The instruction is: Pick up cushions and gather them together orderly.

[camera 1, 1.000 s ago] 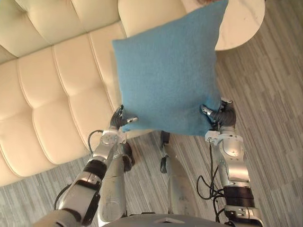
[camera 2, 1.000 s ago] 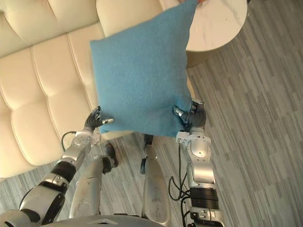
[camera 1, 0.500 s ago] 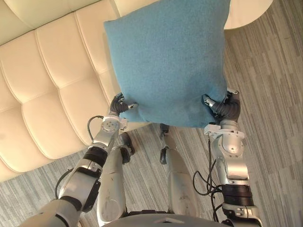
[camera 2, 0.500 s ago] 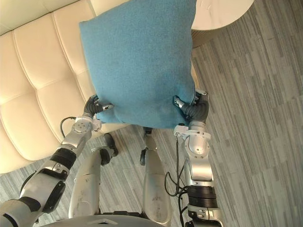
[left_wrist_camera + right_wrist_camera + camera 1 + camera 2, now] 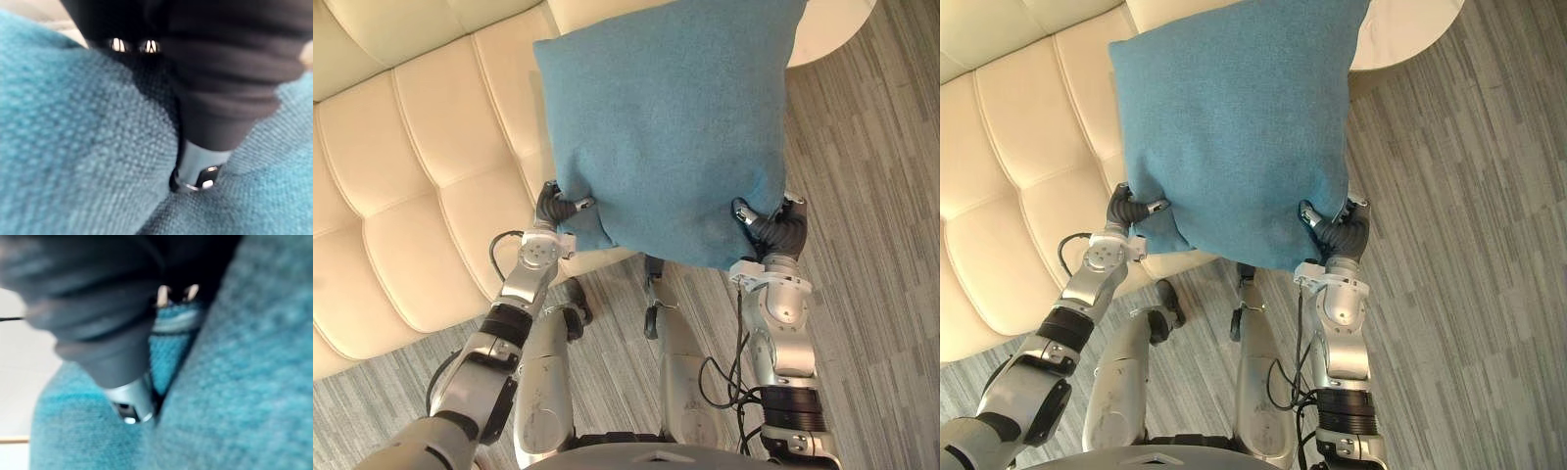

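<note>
Cream and puffy, the sofa point(image 5: 411, 196) sits on the left, with deep lines that make soft squares. Just in front of its edge is the left hand point(image 5: 553, 208). Its fingers are curled tight into the near left corner of the cushion point(image 5: 666, 127), and the blue cloth bunches up around them. The left wrist view shows a silver finger pushed into the woolly cloth.

The cushion is big, blue and square. It is up in the air, held between both hands by its two near corners.

On the right, the right hand point(image 5: 773, 230) pinches the other near corner with its fingers curled round it. Its wrist view shows blue cloth squeezed against the hand too. Past the cushion's far right corner peeks a round white table point(image 5: 827, 34). Grey floor point(image 5: 871, 245) runs down the right side.

A second ago the cushion hung crooked, like a kite, and the left hand had only the tip of its corner. Now it sits straighter and the left hand has a bigger bunch. The whole view has slid a bit too, so the robot's head moved. I think the hold is safer now, so the cushion looks ready to be carried and set down neatly.
</note>
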Motion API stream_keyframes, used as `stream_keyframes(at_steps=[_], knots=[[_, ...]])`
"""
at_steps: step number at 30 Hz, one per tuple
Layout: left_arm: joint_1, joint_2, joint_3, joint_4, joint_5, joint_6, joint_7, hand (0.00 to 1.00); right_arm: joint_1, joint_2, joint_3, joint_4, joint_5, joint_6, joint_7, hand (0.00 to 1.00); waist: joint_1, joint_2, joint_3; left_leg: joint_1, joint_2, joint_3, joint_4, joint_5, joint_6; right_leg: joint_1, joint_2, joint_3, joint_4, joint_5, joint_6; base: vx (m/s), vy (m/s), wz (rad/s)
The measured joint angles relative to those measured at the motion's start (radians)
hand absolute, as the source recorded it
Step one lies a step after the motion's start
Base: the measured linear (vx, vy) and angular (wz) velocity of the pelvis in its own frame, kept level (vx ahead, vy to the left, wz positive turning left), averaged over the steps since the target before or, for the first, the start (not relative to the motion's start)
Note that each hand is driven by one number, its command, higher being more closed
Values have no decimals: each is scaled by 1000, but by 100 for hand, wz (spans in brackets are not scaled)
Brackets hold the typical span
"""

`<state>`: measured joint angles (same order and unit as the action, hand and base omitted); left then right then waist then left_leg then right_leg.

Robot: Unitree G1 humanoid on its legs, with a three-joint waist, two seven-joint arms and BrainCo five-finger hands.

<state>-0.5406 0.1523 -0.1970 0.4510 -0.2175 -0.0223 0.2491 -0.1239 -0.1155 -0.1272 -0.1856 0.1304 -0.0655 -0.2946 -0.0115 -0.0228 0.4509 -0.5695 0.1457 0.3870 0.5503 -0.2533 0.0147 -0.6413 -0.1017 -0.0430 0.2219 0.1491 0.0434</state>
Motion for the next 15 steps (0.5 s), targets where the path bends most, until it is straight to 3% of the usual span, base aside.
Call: stream_keyframes(at_steps=[8, 15], knots=[[186, -40, 40, -275, -15, -2, 31, 100, 67, 27, 58, 4, 2, -2, 3, 100, 1, 2, -16, 151, -12, -7, -52, 9, -16, 108, -13, -25, 58, -69, -1, 27, -53, 6], [481, -82, 91, -493, 19, -10, 30, 100, 224, 66, 176, -72, 2, -6, 51, 100, -12, 16, -152, 324, -23, -34, -142, 19, -43, 249, -11, -56, 73, -139, -5, 98, -41, 7]])
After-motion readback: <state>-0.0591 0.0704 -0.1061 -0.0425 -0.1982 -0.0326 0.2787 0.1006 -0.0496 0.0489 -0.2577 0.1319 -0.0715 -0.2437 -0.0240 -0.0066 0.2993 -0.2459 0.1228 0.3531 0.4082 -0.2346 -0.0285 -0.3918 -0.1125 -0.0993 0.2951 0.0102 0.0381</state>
